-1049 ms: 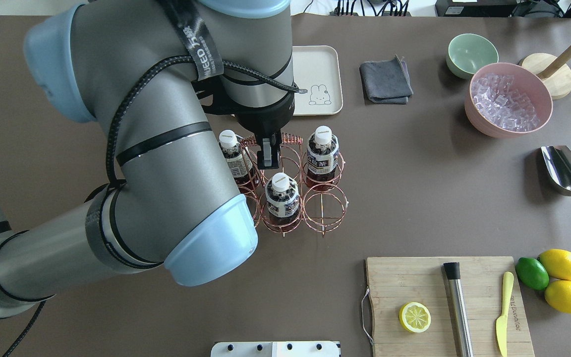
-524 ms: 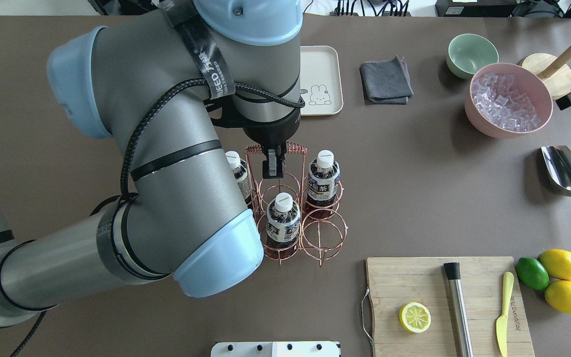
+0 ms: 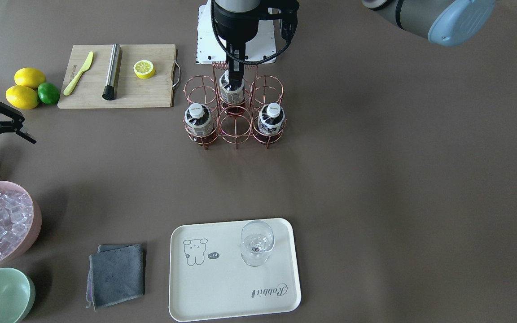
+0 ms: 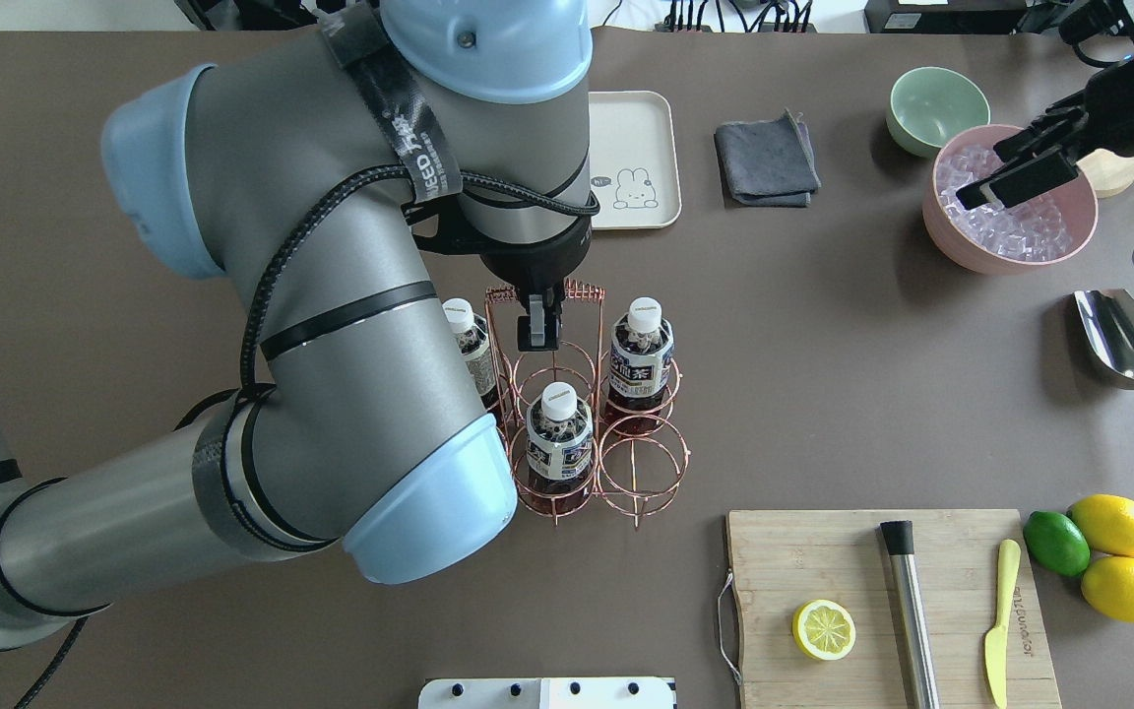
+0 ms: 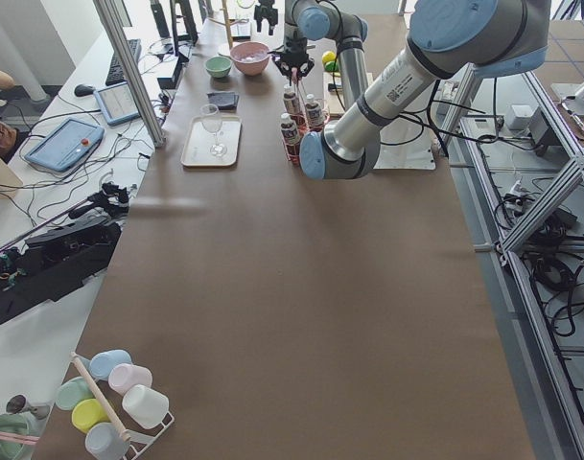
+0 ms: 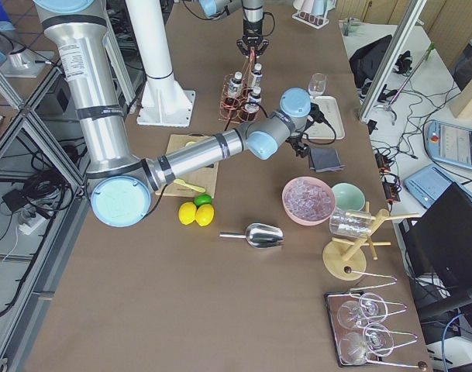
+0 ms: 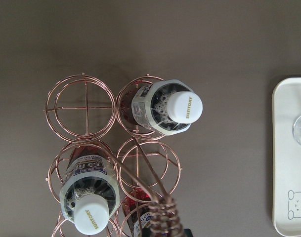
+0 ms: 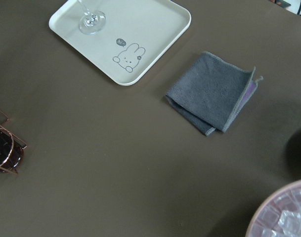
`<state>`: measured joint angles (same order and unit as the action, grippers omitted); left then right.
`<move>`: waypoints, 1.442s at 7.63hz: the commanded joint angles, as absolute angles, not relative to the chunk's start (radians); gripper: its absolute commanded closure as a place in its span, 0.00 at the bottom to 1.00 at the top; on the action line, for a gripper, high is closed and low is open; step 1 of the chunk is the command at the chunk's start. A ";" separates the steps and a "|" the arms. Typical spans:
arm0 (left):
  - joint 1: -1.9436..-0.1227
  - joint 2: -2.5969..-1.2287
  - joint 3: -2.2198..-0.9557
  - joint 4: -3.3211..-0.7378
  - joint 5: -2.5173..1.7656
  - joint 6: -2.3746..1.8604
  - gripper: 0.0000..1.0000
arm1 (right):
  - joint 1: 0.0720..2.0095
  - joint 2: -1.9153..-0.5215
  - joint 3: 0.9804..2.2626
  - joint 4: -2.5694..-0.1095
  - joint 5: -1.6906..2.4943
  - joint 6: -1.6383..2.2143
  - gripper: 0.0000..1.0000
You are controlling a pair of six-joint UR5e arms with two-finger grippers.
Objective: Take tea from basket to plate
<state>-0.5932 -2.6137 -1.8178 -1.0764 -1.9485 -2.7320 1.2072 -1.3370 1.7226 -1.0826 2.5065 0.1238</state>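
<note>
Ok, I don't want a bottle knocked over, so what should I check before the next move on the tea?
1. The basket stands upright: ok.
2. All three bottles capped and upright in their cells: ok.
3. Bare room on the tray beside the glass: ok.
4. Grip of the left claw: ok, it is closed on the handle.
5. Path clear of the right claw: ok, it is open over the ice bowl.

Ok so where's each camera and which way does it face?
Front-facing: across the table, facing the robot; left gripper at the basket.
Overhead: behind the robot, looking down; left arm dominates.
Exterior left: table end; left arm near.
Exterior right: opposite end; right arm near.
Left wrist: straight down on tea bottles.
Right wrist: down on cream tray, grey cloth.
Both wrists show the tray.
</note>
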 commanded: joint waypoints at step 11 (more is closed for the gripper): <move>-0.584 -2.615 -1.832 -1.066 -1.951 -2.737 1.00 | 0.841 -1.146 1.716 -0.516 2.312 0.300 0.02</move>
<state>-0.5854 -2.6140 -1.8313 -1.0661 -1.9501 -2.7366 0.8808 -1.1450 1.6873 -0.5657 2.3122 0.2021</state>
